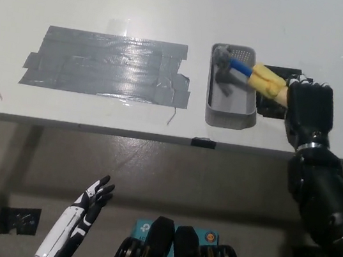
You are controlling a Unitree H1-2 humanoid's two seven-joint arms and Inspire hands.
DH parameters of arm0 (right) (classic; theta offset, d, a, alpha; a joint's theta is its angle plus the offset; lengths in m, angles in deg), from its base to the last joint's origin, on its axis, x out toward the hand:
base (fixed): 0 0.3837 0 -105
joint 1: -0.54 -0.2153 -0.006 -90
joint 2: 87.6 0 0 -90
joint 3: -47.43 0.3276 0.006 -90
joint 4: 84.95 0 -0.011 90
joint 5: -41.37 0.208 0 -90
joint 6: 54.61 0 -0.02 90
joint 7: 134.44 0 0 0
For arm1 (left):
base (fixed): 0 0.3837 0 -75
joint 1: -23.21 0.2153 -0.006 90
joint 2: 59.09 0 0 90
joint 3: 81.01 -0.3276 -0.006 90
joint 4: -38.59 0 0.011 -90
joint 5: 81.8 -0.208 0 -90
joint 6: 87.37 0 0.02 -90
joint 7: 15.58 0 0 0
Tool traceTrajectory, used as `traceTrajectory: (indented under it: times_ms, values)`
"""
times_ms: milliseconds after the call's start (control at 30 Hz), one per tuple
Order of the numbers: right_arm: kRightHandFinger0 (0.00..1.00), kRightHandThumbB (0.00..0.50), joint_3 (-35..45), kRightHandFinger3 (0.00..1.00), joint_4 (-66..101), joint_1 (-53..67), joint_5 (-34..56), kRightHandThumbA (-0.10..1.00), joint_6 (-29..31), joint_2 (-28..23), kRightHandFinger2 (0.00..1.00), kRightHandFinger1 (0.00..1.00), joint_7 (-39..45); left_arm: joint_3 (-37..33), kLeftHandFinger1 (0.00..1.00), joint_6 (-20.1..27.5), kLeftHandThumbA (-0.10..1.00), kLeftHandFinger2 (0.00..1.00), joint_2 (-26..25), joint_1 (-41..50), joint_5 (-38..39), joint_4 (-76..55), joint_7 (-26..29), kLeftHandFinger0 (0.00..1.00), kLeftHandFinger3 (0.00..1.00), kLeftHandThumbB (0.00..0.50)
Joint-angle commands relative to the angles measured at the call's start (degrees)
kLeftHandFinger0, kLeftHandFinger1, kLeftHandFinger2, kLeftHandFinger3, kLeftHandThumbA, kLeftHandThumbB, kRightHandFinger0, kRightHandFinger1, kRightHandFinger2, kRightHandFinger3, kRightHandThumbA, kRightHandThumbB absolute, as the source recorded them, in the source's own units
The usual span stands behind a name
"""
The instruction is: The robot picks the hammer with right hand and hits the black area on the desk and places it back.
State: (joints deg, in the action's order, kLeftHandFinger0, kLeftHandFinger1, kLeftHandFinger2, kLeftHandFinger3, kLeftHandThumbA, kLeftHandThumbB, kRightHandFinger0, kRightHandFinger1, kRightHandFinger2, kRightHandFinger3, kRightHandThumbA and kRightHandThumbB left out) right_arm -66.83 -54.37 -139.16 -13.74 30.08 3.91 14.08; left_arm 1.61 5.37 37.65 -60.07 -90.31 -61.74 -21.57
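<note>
The hammer (250, 75) has a yellow and blue handle and a grey head (222, 68). My black right hand (308, 110) is shut on the handle's right end, at the desk's right side. The hammer is tilted, its head over the far part of the grey tray (229, 114). A patch of grey tape strips lies on the white desk left of the tray. My white left hand (74, 224) rests open below the desk edge at lower left.
A small black square (270, 104) lies on the desk between the tray and my right hand. The desk's front edge (157, 138) runs across the middle of the picture, with floor below it.
</note>
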Motion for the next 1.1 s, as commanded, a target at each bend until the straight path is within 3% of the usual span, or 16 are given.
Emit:
traceTrajectory:
  times_ms: [0,100,167,200,267,300,333,400,467,567,633,733,800,933,1067]
  values:
    - [0.0,0.211,-1.2,0.74,-2.4,-7.8,1.2,-0.1,13.6,-4.1,0.8,0.31,-14.6,-0.3,0.9,0.1,1.0,0.91,-1.3,-1.6,-0.3,-1.9,-1.5,0.96,1.0,0.054]
    - [0.0,0.207,-2.0,0.73,-3.0,-8.4,0.7,-0.1,14.8,-4.7,0.77,0.3,-17.4,-0.2,0.88,-0.2,1.0,0.9,-1.6,-2.0,-0.1,-1.8,-1.7,0.95,1.0,0.053]
    - [0.0,0.237,-1.6,0.57,-2.5,-8.3,1.4,-0.1,16.0,-4.8,0.69,0.23,-18.4,-0.2,0.87,-0.3,1.0,0.89,-1.6,-2.1,0.2,-1.7,-1.8,0.93,1.0,0.05]
    - [0.0,0.221,0.6,0.41,-0.1,-7.5,4.3,-0.1,18.5,-4.6,0.61,0.19,-17.4,-0.3,0.85,-0.2,0.99,0.88,-1.8,-2.0,0.1,-1.8,-1.9,0.93,1.0,0.043]
    - [0.0,0.216,3.3,0.35,2.2,-6.9,8.0,-0.1,20.8,-4.2,0.61,0.2,-14.8,-0.4,0.84,0.4,0.98,0.87,-1.8,-2.0,0.1,-1.5,-1.8,0.92,1.0,0.038]
    - [0.0,0.18,5.7,0.41,4.6,-6.3,11.1,-0.1,20.9,-3.6,0.68,0.25,-11.2,-0.5,0.83,0.6,0.98,0.87,-1.9,-2.2,-0.1,-1.4,-1.7,0.91,1.0,0.028]
    - [0.0,0.162,7.4,0.57,5.9,-6.1,13.0,-0.1,20.6,-3.2,0.78,0.33,-8.8,-0.6,0.82,0.9,0.97,0.86,-1.9,-2.3,-0.1,-1.3,-1.7,0.9,1.0,0.022]
    - [0.0,0.133,11.4,0.9,8.3,-5.9,17.9,-0.1,21.3,-2.1,0.83,0.45,-4.3,-0.7,0.8,0.8,0.97,0.84,-2.0,-2.4,-0.2,-1.3,-1.7,0.9,1.0,0.018]
    - [0.0,0.138,14.5,0.96,8.9,-6.5,22.0,-0.1,22.4,-1.3,0.84,0.46,-0.8,-0.7,0.78,0.4,0.96,0.82,-2.1,-2.6,-0.3,-1.4,-1.7,0.88,1.0,0.029]
    - [0.0,0.125,18.7,0.82,13.3,-6.7,27.3,-0.1,17.8,-0.3,0.8,0.38,6.2,-0.6,0.75,0.8,0.96,0.79,-2.2,-3.0,-0.2,-0.8,-1.7,0.85,1.0,0.031]
    - [0.0,0.125,21.4,0.71,15.8,-6.8,30.3,-0.1,14.2,0.6,0.7,0.26,9.8,-0.6,0.73,1.1,0.95,0.78,-2.3,-3.3,-0.2,-0.6,-1.7,0.83,1.0,0.031]
    - [0.0,0.121,22.9,0.64,18.4,-6.7,31.2,-0.1,11.4,0.6,0.55,0.1,13.1,-0.7,0.7,1.1,0.95,0.75,-2.5,-3.5,-0.4,-0.6,-1.9,0.8,1.0,0.025]
    - [0.0,0.116,24.0,0.63,19.3,-6.7,32.5,-0.1,10.0,0.5,0.55,0.1,15.9,-0.8,0.69,0.7,0.94,0.74,-2.6,-3.6,-0.2,-0.9,-2.0,0.79,1.0,0.027]
    - [0.0,0.12,25.0,0.75,21.5,-6.5,34.6,-0.1,8.4,-0.2,0.66,0.18,21.4,-0.9,0.66,0.5,0.91,0.72,-2.5,-3.5,-0.2,-1.2,-2.0,0.77,1.0,0.022]
    - [0.0,0.122,24.3,0.79,22.2,-5.9,34.1,-0.1,7.4,-2.0,0.7,0.22,25.2,-0.8,0.64,0.2,0.9,0.7,-2.7,-3.6,0.2,-1.5,-2.3,0.75,1.0,0.032]
